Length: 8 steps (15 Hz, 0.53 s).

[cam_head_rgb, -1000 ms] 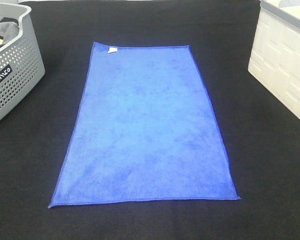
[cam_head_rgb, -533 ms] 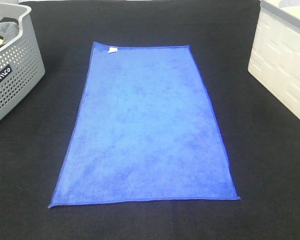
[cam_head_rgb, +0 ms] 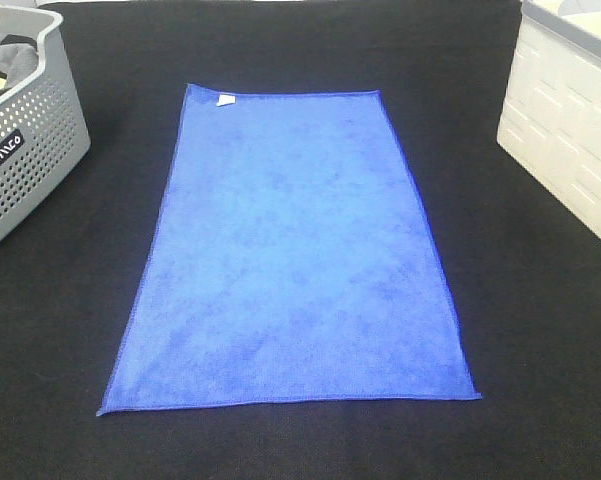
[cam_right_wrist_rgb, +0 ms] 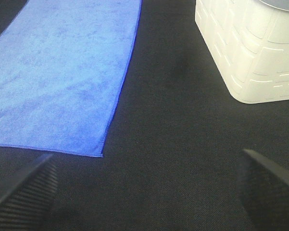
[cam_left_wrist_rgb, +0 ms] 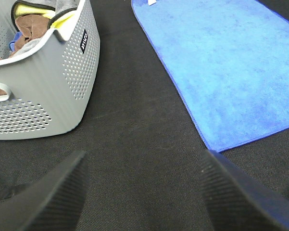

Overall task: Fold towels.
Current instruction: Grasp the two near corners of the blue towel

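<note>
Blue microfibre towel (cam_head_rgb: pixel 298 250) lies flat, unfolded, centre of the table (cam_head_rgb: pixel 540 350), short hem along the near edge. We read the right jaw wide open, the left part open, both empty, short of its near corners. Risk: uneven corner grips skew the fold; thin hem may slip out.

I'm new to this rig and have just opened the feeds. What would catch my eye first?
A bright blue towel lies spread flat in the middle of the black table cover, a small white tag at its far edge. A grey perforated basket holding cloths stands at the far left, a white bin at the far right. The left end effector and the right end effector are both open and empty.
</note>
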Motion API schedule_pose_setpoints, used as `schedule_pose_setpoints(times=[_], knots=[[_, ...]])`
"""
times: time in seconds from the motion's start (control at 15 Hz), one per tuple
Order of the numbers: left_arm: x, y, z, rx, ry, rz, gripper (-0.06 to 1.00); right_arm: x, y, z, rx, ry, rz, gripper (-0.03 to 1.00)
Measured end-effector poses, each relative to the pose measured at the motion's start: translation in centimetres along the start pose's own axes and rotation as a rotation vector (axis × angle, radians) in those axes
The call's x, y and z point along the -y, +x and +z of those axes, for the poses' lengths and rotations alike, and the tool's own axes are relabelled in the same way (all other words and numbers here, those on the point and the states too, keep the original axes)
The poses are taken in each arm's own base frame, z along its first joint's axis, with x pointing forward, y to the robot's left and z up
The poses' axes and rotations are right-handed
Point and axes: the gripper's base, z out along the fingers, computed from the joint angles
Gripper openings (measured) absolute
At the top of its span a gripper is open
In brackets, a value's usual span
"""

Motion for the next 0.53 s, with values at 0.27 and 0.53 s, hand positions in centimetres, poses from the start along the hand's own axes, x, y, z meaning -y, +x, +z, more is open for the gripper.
schedule_pose_setpoints(times=[0.27,0.53], knots=[[0.05,-0.01,0.0,0.002,0.006,-0.003,0.64,0.0,0.0,0.0,0.0,0.0,0.0,0.94],[0.25,-0.08,0.0,0.009,0.027,-0.016,0.64,-0.11,-0.02,0.0,0.002,-0.012,0.007,0.94]])
